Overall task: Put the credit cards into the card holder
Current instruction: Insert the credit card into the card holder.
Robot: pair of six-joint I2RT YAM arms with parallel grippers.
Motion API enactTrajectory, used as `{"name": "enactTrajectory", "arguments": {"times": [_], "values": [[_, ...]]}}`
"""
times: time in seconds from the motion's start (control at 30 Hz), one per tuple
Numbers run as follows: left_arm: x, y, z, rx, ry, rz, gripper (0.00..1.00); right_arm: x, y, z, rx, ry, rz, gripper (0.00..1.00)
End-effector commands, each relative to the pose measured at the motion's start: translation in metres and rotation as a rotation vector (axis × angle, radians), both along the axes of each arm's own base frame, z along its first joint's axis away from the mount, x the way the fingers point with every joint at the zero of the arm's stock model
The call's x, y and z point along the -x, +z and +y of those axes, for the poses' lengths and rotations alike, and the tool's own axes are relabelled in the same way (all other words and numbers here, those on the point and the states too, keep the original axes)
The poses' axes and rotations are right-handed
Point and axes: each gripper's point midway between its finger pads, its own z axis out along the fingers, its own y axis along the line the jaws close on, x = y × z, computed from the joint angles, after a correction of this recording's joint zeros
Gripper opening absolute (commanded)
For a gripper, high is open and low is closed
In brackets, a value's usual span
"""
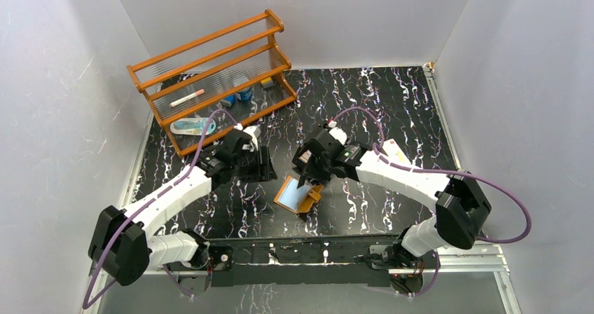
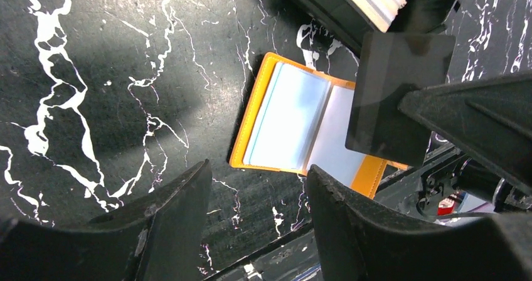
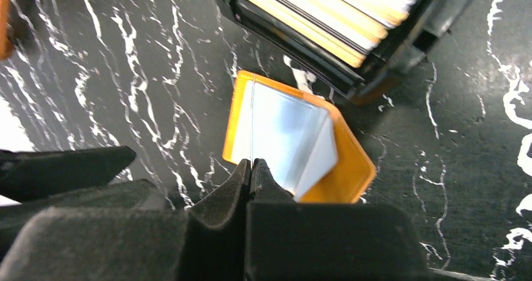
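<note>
The orange card holder [image 1: 298,196] lies open at mid-table, its clear sleeves [image 2: 288,124] facing up. My right gripper [image 1: 305,181] hangs just over it, shut on a thin dark credit card [image 2: 398,96]. In the right wrist view that card [image 3: 252,124] is only an edge-on line rising from the closed tips [image 3: 252,163] over the holder [image 3: 351,162]. More credit cards [image 3: 326,11] stand edge-on in a black tray [image 1: 263,167]. My left gripper [image 2: 257,167] is open and holds nothing. It hovers by the tray [image 2: 326,8], left of the holder.
An orange wooden rack [image 1: 210,69] with a pen and small items stands at the back left. White walls close in the black marbled table [image 1: 392,104] on three sides. A metal rail [image 1: 315,247] runs along the near edge by the arm bases.
</note>
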Motion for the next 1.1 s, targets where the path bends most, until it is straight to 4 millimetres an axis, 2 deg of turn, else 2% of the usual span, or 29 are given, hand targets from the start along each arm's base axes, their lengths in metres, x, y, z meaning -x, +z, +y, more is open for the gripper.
{"name": "enactTrajectory", "arguments": {"times": [0.0, 0.13, 0.4, 0.57, 0.67, 0.87, 0.97, 1.07], "values": [[0.010, -0.011, -0.005, 0.004, -0.076, 0.058, 0.56, 0.012, -0.008, -0.020, 0.050, 0.047, -0.045, 0.00], [0.015, -0.025, -0.015, 0.013, -0.113, 0.135, 0.59, 0.027, -0.022, -0.028, 0.034, 0.157, -0.077, 0.00], [0.019, -0.013, -0.043, 0.174, -0.190, 0.128, 0.70, 0.043, -0.022, -0.039, -0.022, 0.310, -0.204, 0.00], [0.025, -0.016, -0.060, 0.274, -0.234, 0.177, 0.75, 0.047, -0.022, -0.036, -0.059, 0.386, -0.262, 0.00], [0.029, -0.034, -0.058, 0.240, -0.229, 0.224, 0.77, 0.049, -0.029, -0.038, -0.058, 0.394, -0.251, 0.00], [0.030, -0.060, -0.041, 0.124, -0.181, 0.243, 0.78, 0.051, -0.045, -0.056, -0.057, 0.387, -0.231, 0.00], [0.033, -0.066, -0.040, 0.107, -0.186, 0.261, 0.78, 0.051, -0.048, -0.062, -0.086, 0.384, -0.223, 0.00], [0.037, -0.064, -0.050, 0.140, -0.220, 0.270, 0.78, 0.052, -0.047, -0.062, -0.121, 0.394, -0.219, 0.00]]}}
